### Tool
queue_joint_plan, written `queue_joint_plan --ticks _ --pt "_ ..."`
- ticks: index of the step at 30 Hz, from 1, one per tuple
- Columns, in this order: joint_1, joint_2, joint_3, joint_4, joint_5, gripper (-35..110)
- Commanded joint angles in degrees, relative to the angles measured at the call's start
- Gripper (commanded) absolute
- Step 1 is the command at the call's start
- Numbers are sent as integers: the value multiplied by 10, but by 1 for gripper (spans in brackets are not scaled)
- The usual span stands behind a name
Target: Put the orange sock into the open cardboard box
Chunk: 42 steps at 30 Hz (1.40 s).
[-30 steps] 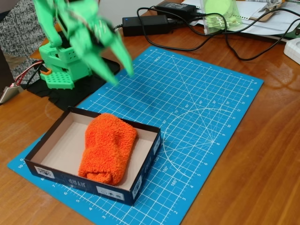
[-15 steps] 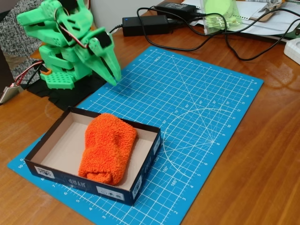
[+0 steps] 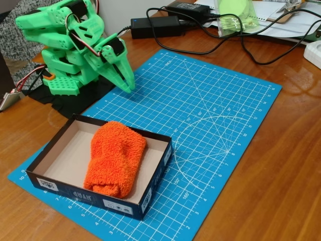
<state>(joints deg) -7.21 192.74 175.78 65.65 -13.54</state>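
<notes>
Lying in open cardboard box: orange sock | pincer closed, apart

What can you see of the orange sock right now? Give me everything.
The orange sock is a bright orange, fuzzy terry-looking bundle, thick and oblong, folded or bunched with a rounded end toward the near wall. It lies flat inside the open cardboard box, on the beige floor, toward the box's right side in the fixed view, running from the far wall to the near wall. Bare floor shows to its left. Nothing holds it: the green claw sits apart, beyond the box, over the blue cutting mat.
</notes>
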Motion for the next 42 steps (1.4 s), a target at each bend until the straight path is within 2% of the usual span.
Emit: queue_joint_plan --ticks 1,2,4,5,6,7,15,16,19,22,24,31,35,42 --pt "-25 8 14 -23 -44 2" --pt "3 8 27 -52 -99 2" --pt "50 8 58 -63 -306 2" --pt "67 8 55 -21 -335 2" --pt "86 8 56 26 -417 2" --pt "102 8 56 31 -439 0" --pt "125 9 57 33 -420 0" --pt "121 10 57 22 -400 0" --pt "126 10 37 -89 -212 0" --pt "139 9 20 -112 -30 0" --pt "142 9 32 -111 54 0" --pt "202 8 31 -113 157 0" --pt "163 9 30 -112 137 0" --pt "165 10 30 -111 138 0"
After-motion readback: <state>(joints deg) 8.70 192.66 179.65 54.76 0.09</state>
